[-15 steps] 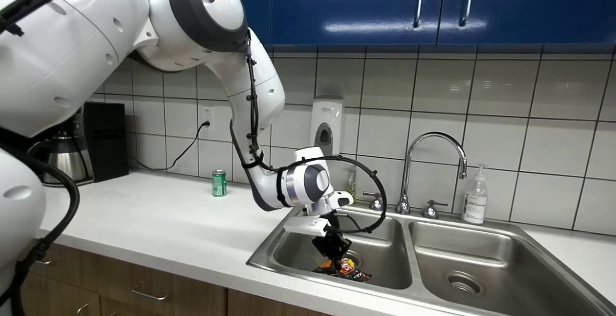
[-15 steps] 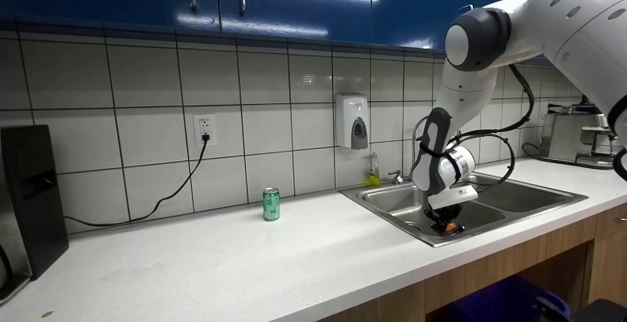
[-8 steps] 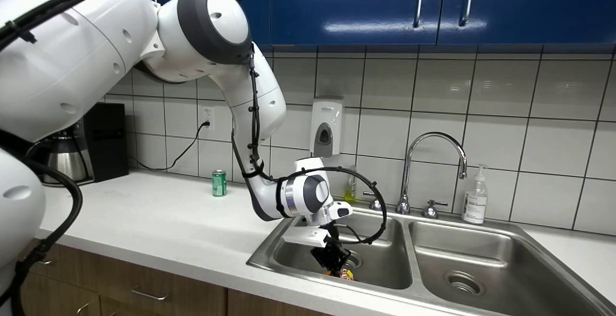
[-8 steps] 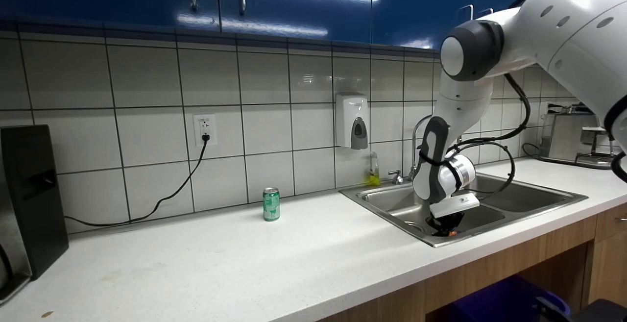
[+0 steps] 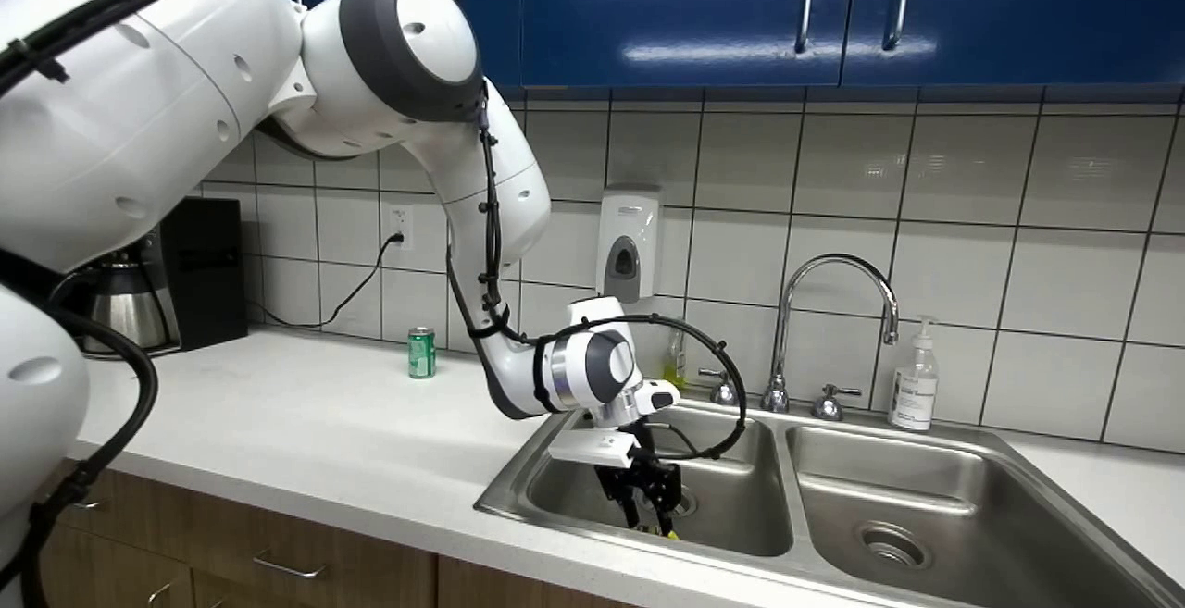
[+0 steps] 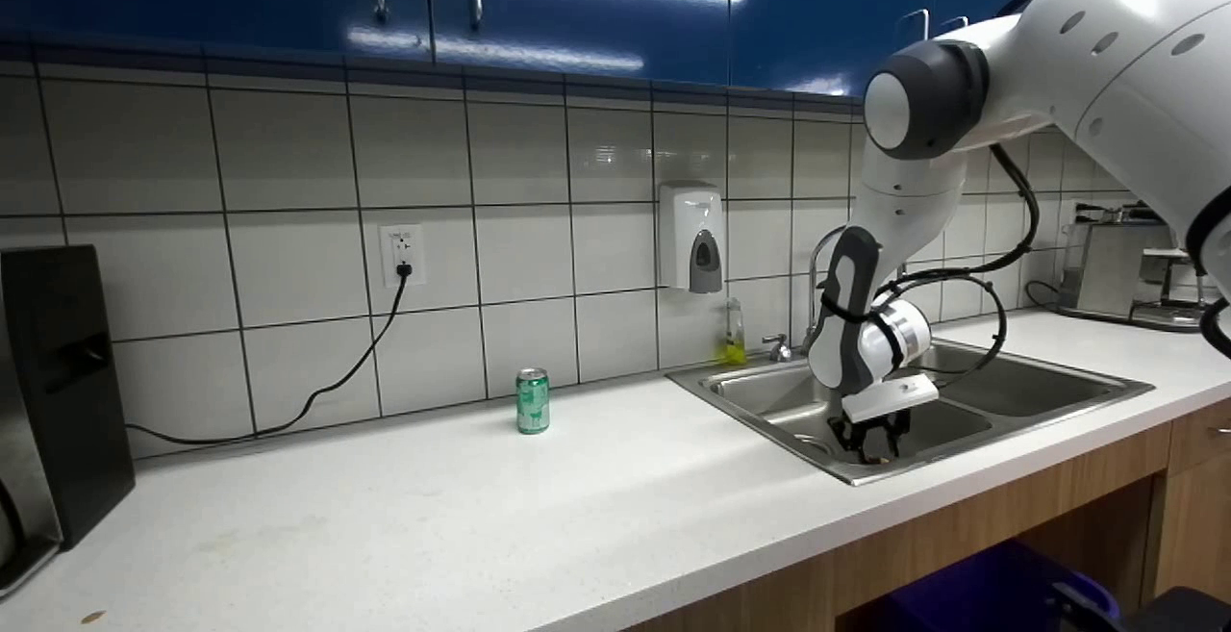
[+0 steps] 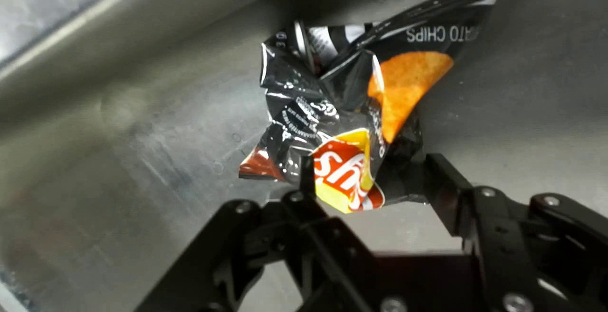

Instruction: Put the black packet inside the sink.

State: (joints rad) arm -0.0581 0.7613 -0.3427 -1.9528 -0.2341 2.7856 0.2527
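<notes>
The crumpled black packet (image 7: 327, 93), with orange, red and yellow marks, lies on the floor of the larger basin of the steel sink (image 5: 736, 502). In the wrist view my gripper (image 7: 370, 174) stands open low over the packet's near end, its fingers (image 7: 444, 188) spread wide either side of the red and yellow logo. Whether a finger still touches the foil I cannot tell. In an exterior view only a yellow bit of the packet (image 5: 673, 535) shows by a fingertip; the basin's front wall and the gripper hide the rest.
The chrome faucet (image 5: 838, 261) arches behind the sink, with a tap handle (image 5: 829, 402) and a soap bottle (image 5: 915, 386) nearby. A green can (image 6: 533, 401) stands on the white counter (image 6: 404, 526). The divider (image 5: 792, 469) separates the two basins.
My gripper has come down with the packet into the basin, then its jaws have spread apart and let it go. The arm has since risen very slightly.
</notes>
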